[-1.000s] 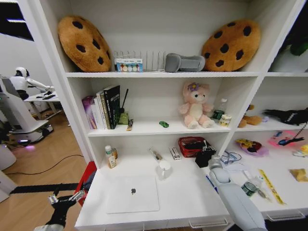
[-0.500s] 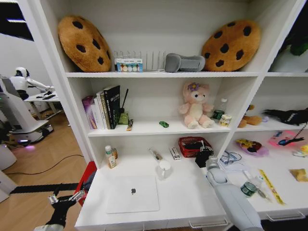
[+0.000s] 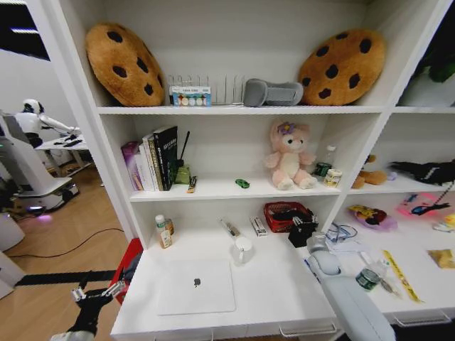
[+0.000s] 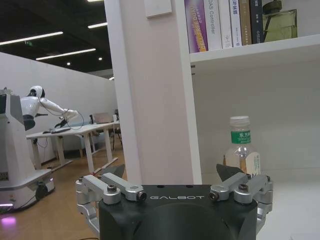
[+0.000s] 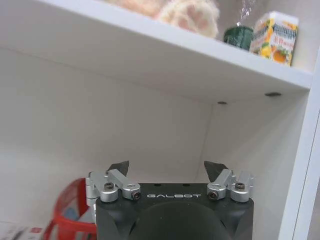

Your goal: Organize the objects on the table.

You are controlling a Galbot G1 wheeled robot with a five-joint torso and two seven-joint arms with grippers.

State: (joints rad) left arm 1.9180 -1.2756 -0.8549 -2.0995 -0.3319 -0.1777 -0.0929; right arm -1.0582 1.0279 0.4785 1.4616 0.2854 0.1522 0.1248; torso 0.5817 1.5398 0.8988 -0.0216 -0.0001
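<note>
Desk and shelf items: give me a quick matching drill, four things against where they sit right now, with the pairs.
Things:
1. laptop
2. green toy car
3. clear bottle
4. red basket

Places:
A. middle shelf, beside the pink plush
B. back left of the table, by the shelf post
C. flat at the table's front
D. back of the table, by the right gripper

Pairs: 1-C, 2-A, 3-B, 4-D

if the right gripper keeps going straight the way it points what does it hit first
Probably the back wall of the desk nook under the shelf. The right gripper, jaws open, has the red basket off to one side; depth is unclear.
</note>
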